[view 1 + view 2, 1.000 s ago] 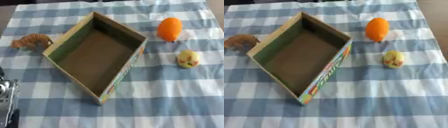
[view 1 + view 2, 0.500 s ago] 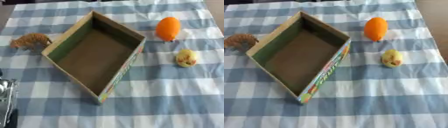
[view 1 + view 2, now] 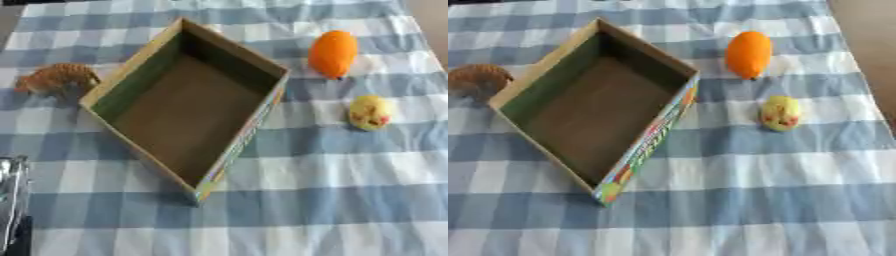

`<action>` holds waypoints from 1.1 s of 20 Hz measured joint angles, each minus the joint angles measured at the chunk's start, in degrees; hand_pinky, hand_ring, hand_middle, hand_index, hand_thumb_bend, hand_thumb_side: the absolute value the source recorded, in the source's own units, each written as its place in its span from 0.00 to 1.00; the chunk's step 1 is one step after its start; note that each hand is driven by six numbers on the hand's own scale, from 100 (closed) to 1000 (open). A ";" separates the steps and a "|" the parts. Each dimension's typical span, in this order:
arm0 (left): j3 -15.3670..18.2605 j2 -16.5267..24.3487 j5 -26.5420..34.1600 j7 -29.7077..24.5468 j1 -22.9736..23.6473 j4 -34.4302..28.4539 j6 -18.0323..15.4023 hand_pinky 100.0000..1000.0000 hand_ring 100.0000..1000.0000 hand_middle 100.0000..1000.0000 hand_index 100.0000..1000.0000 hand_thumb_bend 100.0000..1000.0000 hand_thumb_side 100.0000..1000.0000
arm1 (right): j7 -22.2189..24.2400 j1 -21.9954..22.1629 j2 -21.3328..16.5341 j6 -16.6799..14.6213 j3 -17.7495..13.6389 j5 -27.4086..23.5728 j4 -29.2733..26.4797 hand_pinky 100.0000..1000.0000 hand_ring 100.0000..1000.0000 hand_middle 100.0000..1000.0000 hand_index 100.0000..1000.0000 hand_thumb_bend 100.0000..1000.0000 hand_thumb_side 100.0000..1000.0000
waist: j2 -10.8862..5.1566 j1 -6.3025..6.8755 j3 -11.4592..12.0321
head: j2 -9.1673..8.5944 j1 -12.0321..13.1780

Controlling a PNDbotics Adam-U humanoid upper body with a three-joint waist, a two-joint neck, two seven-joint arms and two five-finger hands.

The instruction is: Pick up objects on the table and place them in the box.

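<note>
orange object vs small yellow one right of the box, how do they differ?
Colour: the orange object is plain orange; the yellow object is pale yellow with reddish marks.
Size: the orange one is clearly larger and elongated; the yellow one is smaller and rounder.
Position: the orange one lies farther from the robot, level with the far corner of the box; the yellow one lies nearer, beside the box's middle.
Shared: both rest on the checked cloth, outside the box, untouched.

A silvery part of the robot (image 3: 12, 200) is cut off at the lower left edge; the brown object (image 3: 476, 80) is a small toy animal.
</note>
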 measured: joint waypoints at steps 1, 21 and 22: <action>-0.01 0.00 0.00 -0.02 0.00 0.00 0.01 0.42 0.56 0.53 0.75 0.00 0.89 | 1.21 -0.21 -0.68 0.32 0.41 0.66 0.00 0.69 0.83 0.66 0.77 0.08 0.73 | 0.00 -0.10 0.05 | 0.00 -0.34; -0.40 0.00 0.40 -0.55 0.08 0.00 0.09 0.42 0.56 0.53 0.75 0.00 0.89 | 28.21 -7.09 -9.70 -0.87 9.89 14.44 2.57 0.72 0.86 0.72 0.82 0.31 0.79 | -0.05 -0.72 1.12 | -1.00 -1.62; -0.40 0.00 0.44 -0.59 0.09 0.00 0.12 0.42 0.56 0.53 0.75 0.00 0.89 | 28.84 -7.37 -9.97 -1.01 10.37 14.44 3.03 0.73 0.86 0.73 0.82 0.34 0.79 | -0.05 -0.73 1.13 | -1.00 -1.61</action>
